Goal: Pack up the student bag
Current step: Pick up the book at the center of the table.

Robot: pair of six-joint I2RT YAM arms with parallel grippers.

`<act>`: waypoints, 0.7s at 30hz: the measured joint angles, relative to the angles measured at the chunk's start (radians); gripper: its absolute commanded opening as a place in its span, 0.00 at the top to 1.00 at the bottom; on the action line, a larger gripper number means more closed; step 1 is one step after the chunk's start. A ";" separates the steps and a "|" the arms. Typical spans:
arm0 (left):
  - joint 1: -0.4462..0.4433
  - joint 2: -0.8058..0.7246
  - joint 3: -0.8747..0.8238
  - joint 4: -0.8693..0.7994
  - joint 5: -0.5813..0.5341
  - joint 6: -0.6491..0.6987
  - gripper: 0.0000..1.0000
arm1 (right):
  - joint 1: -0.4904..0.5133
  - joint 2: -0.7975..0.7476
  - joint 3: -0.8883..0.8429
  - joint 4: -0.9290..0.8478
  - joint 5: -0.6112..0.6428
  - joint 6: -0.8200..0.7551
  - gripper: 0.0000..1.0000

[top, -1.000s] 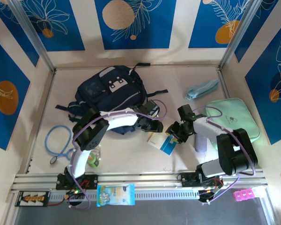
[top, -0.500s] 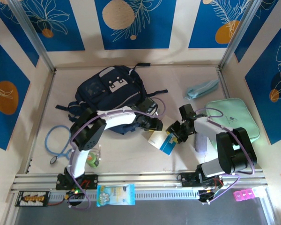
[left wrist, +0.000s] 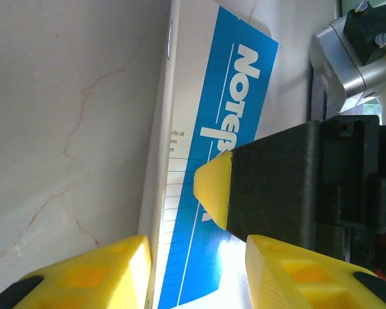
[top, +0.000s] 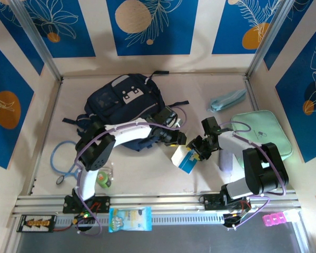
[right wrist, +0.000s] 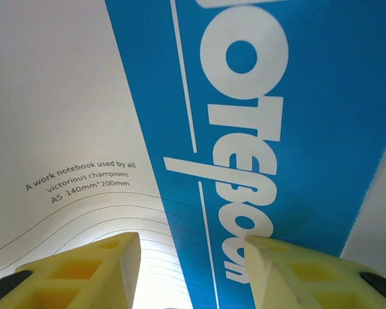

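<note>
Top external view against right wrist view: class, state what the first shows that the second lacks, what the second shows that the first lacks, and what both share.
Top external, not right wrist: the navy backpack, the mint-green case and a light-blue pouch.
Right wrist, not top external: the small print on the cover, readable as "A work notebook used by all victorious champions".
Both: the blue and white notebook, with the right jaws next to it.
</note>
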State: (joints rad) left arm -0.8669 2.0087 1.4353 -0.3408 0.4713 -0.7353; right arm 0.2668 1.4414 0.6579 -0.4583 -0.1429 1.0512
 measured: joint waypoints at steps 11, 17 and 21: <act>0.000 0.024 0.028 -0.031 0.005 0.008 0.62 | -0.003 0.003 0.001 -0.013 0.012 0.036 0.60; 0.000 0.044 0.064 -0.111 -0.073 0.054 0.64 | -0.005 0.005 0.001 -0.014 0.012 0.040 0.60; 0.001 0.048 0.064 -0.148 -0.098 0.068 0.67 | -0.005 0.007 0.001 -0.014 0.011 0.040 0.60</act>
State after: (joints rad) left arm -0.8661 2.0571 1.4990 -0.4885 0.3737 -0.6674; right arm 0.2615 1.4487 0.6590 -0.4721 -0.1314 1.0912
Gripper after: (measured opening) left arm 0.342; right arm 0.404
